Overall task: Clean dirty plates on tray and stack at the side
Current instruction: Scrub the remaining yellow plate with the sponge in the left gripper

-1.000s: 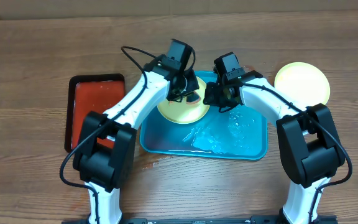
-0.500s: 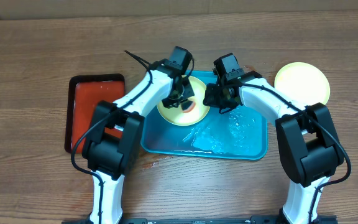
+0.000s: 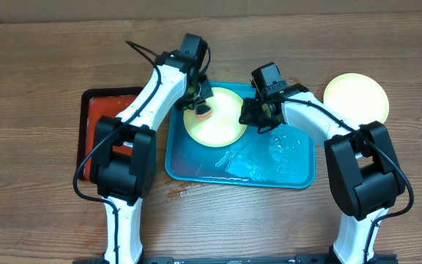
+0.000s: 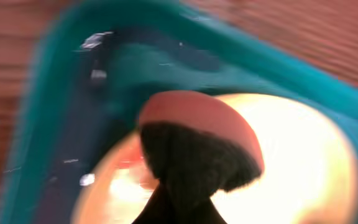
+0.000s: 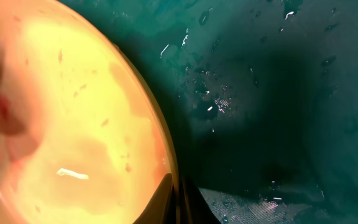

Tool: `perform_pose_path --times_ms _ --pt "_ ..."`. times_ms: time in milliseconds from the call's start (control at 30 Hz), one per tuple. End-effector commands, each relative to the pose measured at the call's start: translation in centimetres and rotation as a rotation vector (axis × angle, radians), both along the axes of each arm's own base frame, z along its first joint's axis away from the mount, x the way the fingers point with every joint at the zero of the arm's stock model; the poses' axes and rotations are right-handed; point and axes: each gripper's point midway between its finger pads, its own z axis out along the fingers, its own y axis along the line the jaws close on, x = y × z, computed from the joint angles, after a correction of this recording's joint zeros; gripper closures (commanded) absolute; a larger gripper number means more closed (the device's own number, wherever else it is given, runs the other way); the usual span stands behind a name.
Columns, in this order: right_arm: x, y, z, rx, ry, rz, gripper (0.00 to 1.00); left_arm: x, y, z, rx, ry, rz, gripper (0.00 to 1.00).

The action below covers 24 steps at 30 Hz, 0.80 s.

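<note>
A yellow-green plate [image 3: 222, 125] with red smears lies in the left half of the turquoise tray [image 3: 189, 165]. My left gripper [image 3: 198, 105] is shut on a sponge [image 3: 203, 111] with a black top and pink underside, pressed on the plate's far-left rim. In the left wrist view the sponge [image 4: 197, 124] sits on the plate [image 4: 291, 174] near the tray corner [image 4: 61, 93], with the gripper [image 4: 182, 202] below it. My right gripper [image 3: 249, 114] pinches the plate's right rim; the right wrist view shows the fingers [image 5: 179, 202] on the rim of the plate [image 5: 73, 143] over the wet tray [image 5: 278, 93]. A second yellow-green plate [image 3: 356, 99] lies on the table at the right. I cannot make out the light blue plate.
A red tray with a black rim [image 3: 116, 121] lies left of the turquoise tray. Water and foam [image 3: 258, 158] cover the turquoise tray's right half. A wet patch [image 3: 178, 192] marks the wooden table at the tray's front left corner.
My left gripper has dragged the sponge from the plate's middle up and left to its far-left rim. The right gripper and the plate have stayed put.
</note>
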Motion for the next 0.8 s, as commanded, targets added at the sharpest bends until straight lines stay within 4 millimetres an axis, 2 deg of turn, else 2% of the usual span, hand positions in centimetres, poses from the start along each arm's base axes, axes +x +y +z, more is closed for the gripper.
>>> perform_pose_path --times_ms 0,167,267,400,533,767 --pt "0.6 -0.1 0.5 -0.009 -0.026 -0.006 0.96 -1.0 -3.3 -0.2 -0.098 0.030 -0.091 0.96" --pt "0.6 -0.1 0.5 -0.009 -0.025 -0.006 0.96 -1.7 -5.1 -2.1 -0.105 0.009 -0.129 0.96" --pt "0.6 -0.1 0.5 -0.009 -0.025 -0.006 0.96 -1.9 -5.1 -3.2 -0.071 -0.011 -0.133 0.96" --pt "0.6 -0.1 0.5 -0.009 -0.025 -0.006 0.96 -1.6 -3.3 -3.9 0.022 -0.032 -0.108 0.96" --pt "0.6 -0.1 0.5 -0.009 -0.025 -0.006 0.96 -1.2 -2.4 -3.9 0.071 -0.048 -0.109 0.96" --pt "0.5 -0.2 0.5 -0.011 -0.019 -0.006 0.96 -2.2 2.6 -3.7 0.297 0.003 -0.060 0.96"
